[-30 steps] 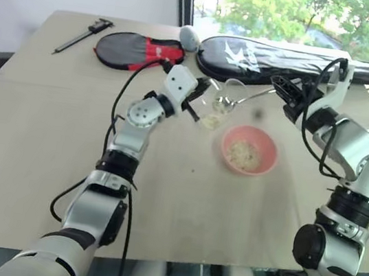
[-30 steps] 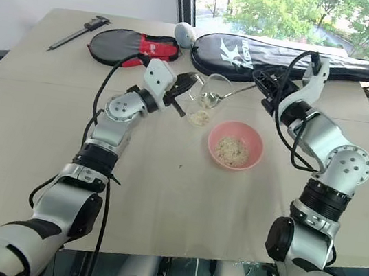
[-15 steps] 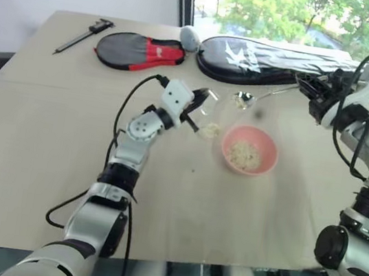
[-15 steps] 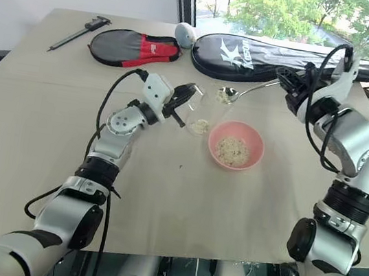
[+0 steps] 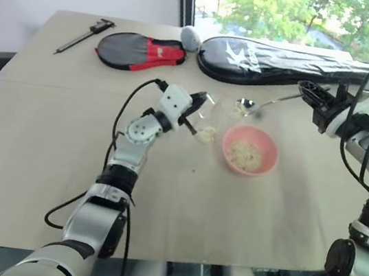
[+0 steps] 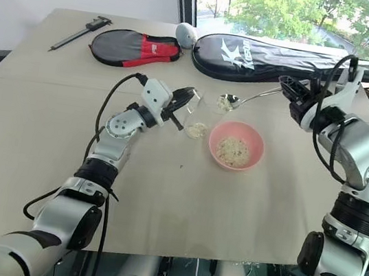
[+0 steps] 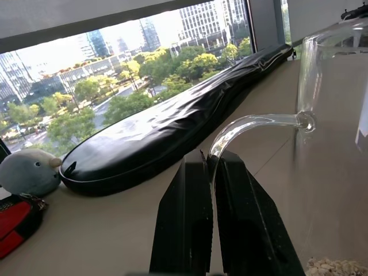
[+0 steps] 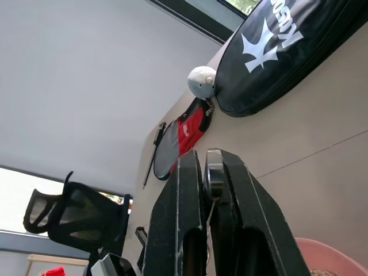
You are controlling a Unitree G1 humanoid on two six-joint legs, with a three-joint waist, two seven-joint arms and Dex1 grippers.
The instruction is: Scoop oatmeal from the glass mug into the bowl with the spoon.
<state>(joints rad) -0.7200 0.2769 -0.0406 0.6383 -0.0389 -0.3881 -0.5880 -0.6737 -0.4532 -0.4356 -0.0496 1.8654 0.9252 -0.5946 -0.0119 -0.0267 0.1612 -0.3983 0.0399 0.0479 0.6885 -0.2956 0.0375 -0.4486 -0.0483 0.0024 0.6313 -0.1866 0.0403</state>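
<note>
The left end effector (image 6: 181, 103) is clamped on the handle of the glass mug (image 6: 198, 114), which is held tilted just beside the bowl (image 6: 237, 144), with some oatmeal (image 6: 197, 129) lying in its lower part. The right end effector (image 6: 290, 91) is closed on the thin handle of the spoon (image 6: 237, 102), whose flake-filled bowl is held just beyond the pink bowl's far rim, near the mug's mouth. More flakes are seen inside the pink bowl on the surface (image 6: 182, 200).
</note>
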